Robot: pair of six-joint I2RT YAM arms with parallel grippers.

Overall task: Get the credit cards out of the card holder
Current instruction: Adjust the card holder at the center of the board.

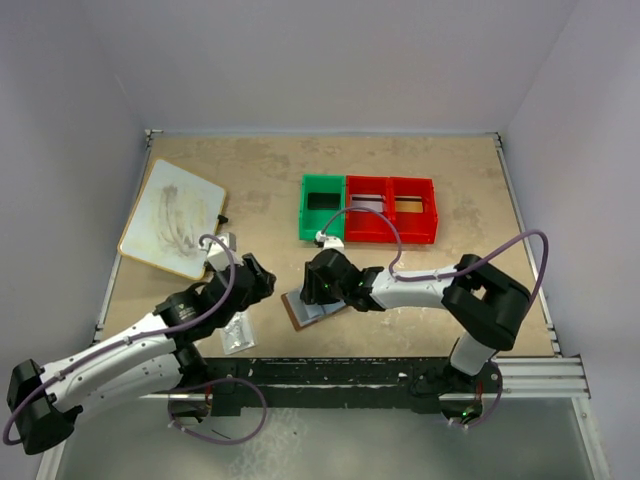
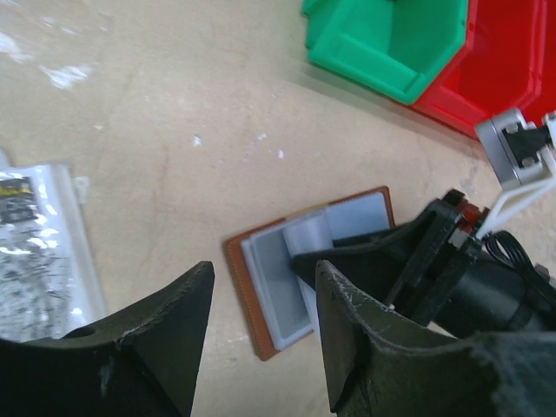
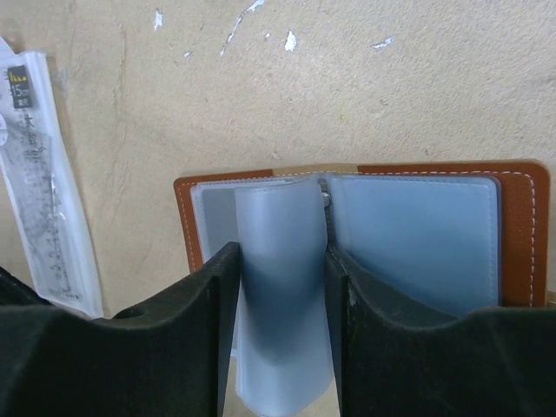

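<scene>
The brown card holder (image 1: 303, 310) (image 2: 240, 287) (image 3: 521, 234) lies open on the table, with its bluish-grey pockets facing up. My right gripper (image 1: 320, 290) (image 3: 282, 252) stands over it, shut on one pocket leaf (image 3: 282, 287). The leaf bows up between the two fingers. My left gripper (image 1: 258, 276) (image 2: 262, 269) hangs open just left of the holder and holds nothing. The credit cards are hidden. A greyer patch (image 3: 213, 228) sits in the left pocket, but I cannot tell what it is.
A clear speckled packet (image 1: 236, 335) (image 2: 35, 252) (image 3: 43, 174) lies left of the holder. A green bin (image 1: 322, 207) (image 2: 382, 43) and two red bins (image 1: 390, 210) (image 2: 512, 61) stand behind. A smudged white board (image 1: 172, 218) lies at the far left.
</scene>
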